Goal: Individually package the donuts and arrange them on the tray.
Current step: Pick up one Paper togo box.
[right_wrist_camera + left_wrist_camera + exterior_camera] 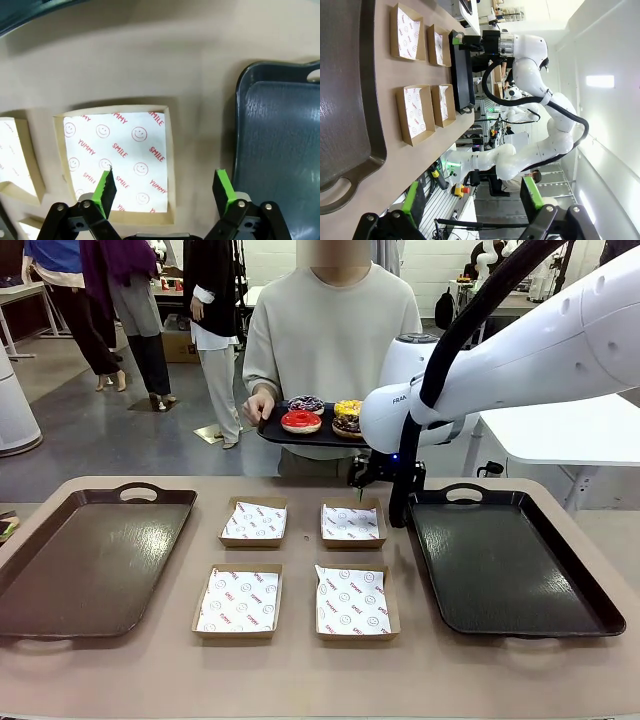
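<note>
Front cam: fixed, mid near side, faces across the table [300, 680] to the far side. My left wrist cam: rolled sideways, well back, looks right over it. My right wrist cam: close, looking down. All share far-right box [117, 160], right tray [280, 150].

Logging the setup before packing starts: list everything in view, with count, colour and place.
donuts: four; red, yellow, chocolate, purple; on the serving tray
serving tray: one, black, held at the far side
boxes: four, brown with white printed paper, mid-table in two rows
table trays: two; dark brown at left, black at right
table: one, tan
person's hand: one, on the serving tray's edge
right gripper: black, green pads, open above the far right box
left gripper: black, green pads, open
</note>
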You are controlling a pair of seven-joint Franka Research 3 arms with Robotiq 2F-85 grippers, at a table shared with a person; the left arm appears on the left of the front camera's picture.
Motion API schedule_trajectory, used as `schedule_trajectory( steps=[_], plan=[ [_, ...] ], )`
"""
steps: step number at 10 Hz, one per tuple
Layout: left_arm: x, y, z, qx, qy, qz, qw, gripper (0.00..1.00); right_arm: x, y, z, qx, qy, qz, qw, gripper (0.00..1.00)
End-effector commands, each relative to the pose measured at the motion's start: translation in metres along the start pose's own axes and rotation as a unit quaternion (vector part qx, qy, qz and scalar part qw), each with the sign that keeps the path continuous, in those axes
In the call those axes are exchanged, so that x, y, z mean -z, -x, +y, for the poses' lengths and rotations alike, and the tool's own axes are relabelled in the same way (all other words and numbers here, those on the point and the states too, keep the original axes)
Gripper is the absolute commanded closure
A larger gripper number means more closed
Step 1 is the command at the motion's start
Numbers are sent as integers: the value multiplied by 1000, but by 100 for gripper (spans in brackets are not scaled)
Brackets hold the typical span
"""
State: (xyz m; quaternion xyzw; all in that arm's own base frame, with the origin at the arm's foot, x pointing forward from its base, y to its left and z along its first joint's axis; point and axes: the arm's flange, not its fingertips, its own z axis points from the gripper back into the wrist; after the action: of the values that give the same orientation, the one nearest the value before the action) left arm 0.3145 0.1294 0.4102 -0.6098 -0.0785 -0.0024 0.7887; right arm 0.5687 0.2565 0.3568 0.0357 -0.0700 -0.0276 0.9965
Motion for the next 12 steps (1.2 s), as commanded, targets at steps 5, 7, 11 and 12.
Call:
schedule_trajectory(
  steps=[5, 7, 11, 12],
  plan=[
    [1, 0, -2, -4, 4, -8, 1000, 0, 21, -8, -2, -76, -1, 1, 997, 0],
    [1, 0, -2, -4, 4, -8, 1000, 0, 26, -10, -4, -76, 2, 5, 997, 0],
    [1, 0, -2, -4, 4, -8, 1000, 0, 37, -12, -7, -74, 5, 16, 997, 19],
    [1, 0, -2, -4, 4, -8, 1000, 0, 37, -11, -7, -77, 5, 17, 997, 58]
  ],
)
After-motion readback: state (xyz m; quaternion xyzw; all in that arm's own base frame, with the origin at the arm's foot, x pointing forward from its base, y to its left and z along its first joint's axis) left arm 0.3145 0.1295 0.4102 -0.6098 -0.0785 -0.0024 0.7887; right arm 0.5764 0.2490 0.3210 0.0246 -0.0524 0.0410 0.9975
